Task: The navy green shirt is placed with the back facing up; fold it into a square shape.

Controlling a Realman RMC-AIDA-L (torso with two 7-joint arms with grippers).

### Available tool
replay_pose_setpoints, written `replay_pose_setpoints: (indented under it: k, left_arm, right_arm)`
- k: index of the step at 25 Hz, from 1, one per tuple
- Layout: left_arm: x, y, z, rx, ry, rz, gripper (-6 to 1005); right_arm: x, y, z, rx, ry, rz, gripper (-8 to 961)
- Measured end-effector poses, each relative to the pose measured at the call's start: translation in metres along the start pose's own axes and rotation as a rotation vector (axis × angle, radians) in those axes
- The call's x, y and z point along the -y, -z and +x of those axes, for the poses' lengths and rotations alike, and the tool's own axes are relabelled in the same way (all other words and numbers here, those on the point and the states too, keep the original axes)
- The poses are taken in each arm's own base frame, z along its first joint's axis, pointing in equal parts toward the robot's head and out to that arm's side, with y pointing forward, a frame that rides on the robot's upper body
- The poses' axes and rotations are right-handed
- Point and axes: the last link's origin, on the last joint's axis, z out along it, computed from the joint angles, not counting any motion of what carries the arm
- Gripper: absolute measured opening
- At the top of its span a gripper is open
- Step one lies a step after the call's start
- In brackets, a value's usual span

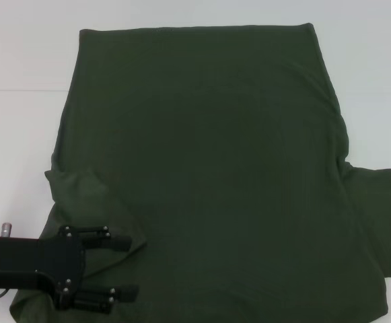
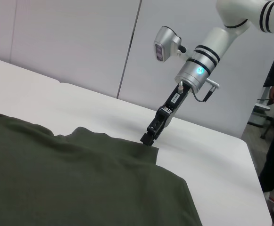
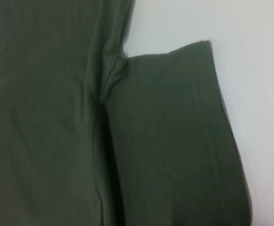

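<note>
Closest to the head camera is the left gripper (image 1: 118, 268), sitting low over the near left corner of the navy green shirt (image 1: 208, 168), right around the left sleeve (image 1: 81, 202), with its two black fingers spread and nothing between them. That shirt is laid out flat on the white table (image 1: 20, 134), hem at the far end, and the right sleeve (image 1: 380, 215) pokes out toward the right edge. From the left wrist view you can see the right gripper (image 2: 148, 137) tipped down on the edge of that right sleeve, but I honestly can't tell if it's actually got hold of it or not. My read is the left sleeve is already folded in, with the right one next to get tucked in over the body. Next move probably needs just the right gripper to get a proper pinch on the right sleeve edge and carry it inward evenly, without dragging the whole shirt off line.
</note>
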Motion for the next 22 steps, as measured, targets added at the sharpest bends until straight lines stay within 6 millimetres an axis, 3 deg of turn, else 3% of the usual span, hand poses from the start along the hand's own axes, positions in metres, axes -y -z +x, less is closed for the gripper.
replay_pose_setpoints:
  k: [22]
  left_arm:
    - [0.000,-0.001,-0.001,-0.001,0.005,0.002,843]
  right_arm:
    - [-0.018,-0.011,-0.008,-0.020,0.039,-0.034,843]
